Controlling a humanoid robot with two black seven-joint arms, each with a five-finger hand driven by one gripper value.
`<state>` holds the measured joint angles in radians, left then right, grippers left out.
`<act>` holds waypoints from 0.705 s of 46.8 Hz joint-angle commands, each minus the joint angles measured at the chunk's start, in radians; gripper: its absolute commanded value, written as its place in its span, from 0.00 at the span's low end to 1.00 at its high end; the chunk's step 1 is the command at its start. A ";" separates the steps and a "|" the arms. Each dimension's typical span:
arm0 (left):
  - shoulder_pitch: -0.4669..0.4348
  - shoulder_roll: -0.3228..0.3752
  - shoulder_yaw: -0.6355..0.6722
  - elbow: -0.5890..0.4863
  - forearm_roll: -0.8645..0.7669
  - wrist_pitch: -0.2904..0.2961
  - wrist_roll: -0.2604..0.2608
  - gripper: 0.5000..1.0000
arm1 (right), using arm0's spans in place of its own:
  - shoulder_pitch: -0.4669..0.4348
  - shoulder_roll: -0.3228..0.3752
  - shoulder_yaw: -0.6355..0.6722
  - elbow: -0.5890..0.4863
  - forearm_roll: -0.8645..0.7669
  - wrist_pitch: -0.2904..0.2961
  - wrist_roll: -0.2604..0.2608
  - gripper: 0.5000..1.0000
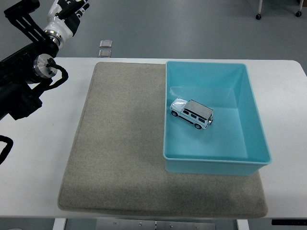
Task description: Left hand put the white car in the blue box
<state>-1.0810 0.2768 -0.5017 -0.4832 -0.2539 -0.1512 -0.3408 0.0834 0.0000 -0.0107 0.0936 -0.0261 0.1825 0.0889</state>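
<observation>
White car [192, 114] resting on its wheels inside blue box [254, 139] atop grey mat [120, 153] on white surface [38, 158], placement apparently complete; left hand [67, 12] raised far-left, empty, finger state indiscernible.

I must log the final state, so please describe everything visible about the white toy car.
The white toy car is a boxy off-road model with a grey roof, dark windows and black wheels. It stands upright on its wheels on the floor of the blue box, left of centre, turned diagonally, clear of the walls. No hand touches it.
</observation>
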 commanded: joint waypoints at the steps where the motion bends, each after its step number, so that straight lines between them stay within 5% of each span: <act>1: 0.024 -0.001 -0.006 0.000 -0.068 -0.089 0.000 1.00 | -0.001 0.000 0.000 0.000 0.000 0.000 0.000 0.87; 7: 0.052 -0.001 -0.006 0.001 -0.061 -0.191 0.000 1.00 | 0.001 0.000 0.000 0.000 0.000 0.000 0.000 0.87; 33: 0.059 0.001 -0.006 0.031 -0.054 -0.165 0.000 1.00 | 0.001 0.000 0.000 0.000 0.000 0.000 -0.001 0.87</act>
<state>-1.0187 0.2787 -0.5091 -0.4730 -0.3087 -0.3144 -0.3405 0.0834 0.0000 -0.0108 0.0936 -0.0261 0.1825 0.0887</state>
